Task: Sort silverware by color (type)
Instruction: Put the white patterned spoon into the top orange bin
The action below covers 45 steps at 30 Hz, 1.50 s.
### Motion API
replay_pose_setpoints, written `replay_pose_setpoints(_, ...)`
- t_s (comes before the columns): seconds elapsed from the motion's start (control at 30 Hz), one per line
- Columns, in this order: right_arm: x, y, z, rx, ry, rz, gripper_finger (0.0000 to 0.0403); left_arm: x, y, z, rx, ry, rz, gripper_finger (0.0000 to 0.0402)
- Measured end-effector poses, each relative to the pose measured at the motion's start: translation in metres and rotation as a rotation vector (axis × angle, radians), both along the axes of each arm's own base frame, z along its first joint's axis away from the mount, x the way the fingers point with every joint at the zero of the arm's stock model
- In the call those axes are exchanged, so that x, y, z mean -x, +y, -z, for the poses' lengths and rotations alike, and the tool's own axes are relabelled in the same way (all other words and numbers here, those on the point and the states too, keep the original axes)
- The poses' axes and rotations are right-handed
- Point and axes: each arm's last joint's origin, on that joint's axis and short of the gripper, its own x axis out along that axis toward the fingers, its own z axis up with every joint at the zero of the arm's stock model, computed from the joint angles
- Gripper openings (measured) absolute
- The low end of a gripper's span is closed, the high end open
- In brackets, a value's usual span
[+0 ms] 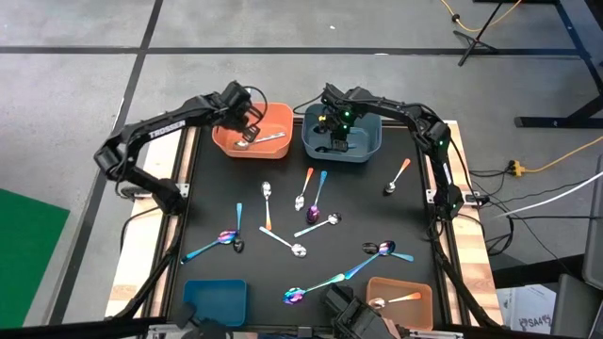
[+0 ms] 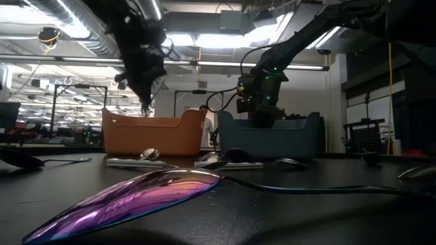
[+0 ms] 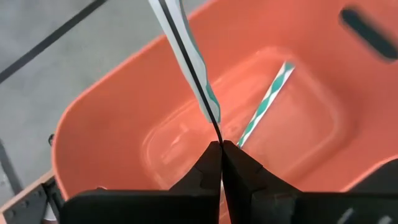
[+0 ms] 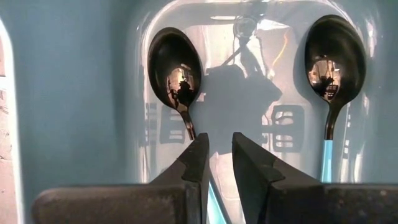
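Nearest the low camera lay the iridescent purple-blue spoon (image 2: 129, 197), bowl towards the lens near the near edge of the black-topped table (image 1: 217, 188), unsorted like the other loose spoons (image 1: 300, 250) scattered across the table's middle.

At the far edge stood two plastic bins side by side. The left gripper (image 3: 221, 144) hung over the far orange plastic bin (image 1: 280, 121), its jaws pinched fully together on the thin white-and-teal handle of a spoon (image 3: 186, 56) that stuck out beyond the fingertips. Another such spoon (image 3: 267, 102) already lay on that bin's floor, so the held one was probably poised there for dropping with its own kind.

The right gripper (image 4: 217, 143) was down inside the neighbouring grey-blue plastic bin (image 1: 369, 151). Its jaws stood a little apart with nothing visibly clamped. Two dark mirror-bowled spoons with pale blue handles lay on the floor below: one (image 4: 175, 68) with its handle running under the fingers, the other (image 4: 329, 59) off to the side. That suggested a release in the bin chosen for this type.

By the near edge, a small orange bin (image 1: 419, 282) held an orange-handled spoon (image 1: 396, 301), and a small blue bin (image 1: 215, 299) sat at the opposite near corner.
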Motion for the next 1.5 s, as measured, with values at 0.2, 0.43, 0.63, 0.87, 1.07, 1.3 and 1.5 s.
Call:
replay_pose_setpoints(0.2, 0.0, 0.0, 0.0, 0.0, 0.0, 0.0, 0.006, -0.011, 0.011, 0.029, 0.05, 0.137, 0.106, 0.0)
replay_pose_setpoints(0.43, 0.0, 0.0, 0.0, 0.0, 0.0, 0.0, 0.006, -0.021, 0.022, 0.064, 0.114, 0.272, 0.2, 0.0)
replay_pose_setpoints(0.63, 0.0, 0.0, 0.0, 0.0, 0.0, 0.0, 0.006, -0.024, 0.026, 0.077, 0.11, 0.347, 0.251, 0.0)
replay_pose_setpoints(0.87, 0.0, 0.0, 0.0, 0.0, 0.0, 0.0, 0.006, -0.024, 0.026, 0.077, 0.084, 0.433, 0.41, 0.0)
replay_pose_setpoints(1.07, 0.0, 0.0, 0.0, 0.0, 0.0, 0.0, 0.006, -0.025, 0.025, 0.077, 0.058, 0.519, 0.586, 0.0)
replay_pose_setpoints(1.3, 0.0, 0.0, 0.0, 0.0, 0.0, 0.0, 0.006, -0.025, 0.025, 0.077, 0.034, 0.596, 0.748, 0.0)
replay_pose_setpoints(1.5, 0.001, 0.0, 0.0, 0.018, 0.015, 0.004, 0.006, -0.025, 0.025, 0.077, 0.018, 0.646, 0.854, 0.0)
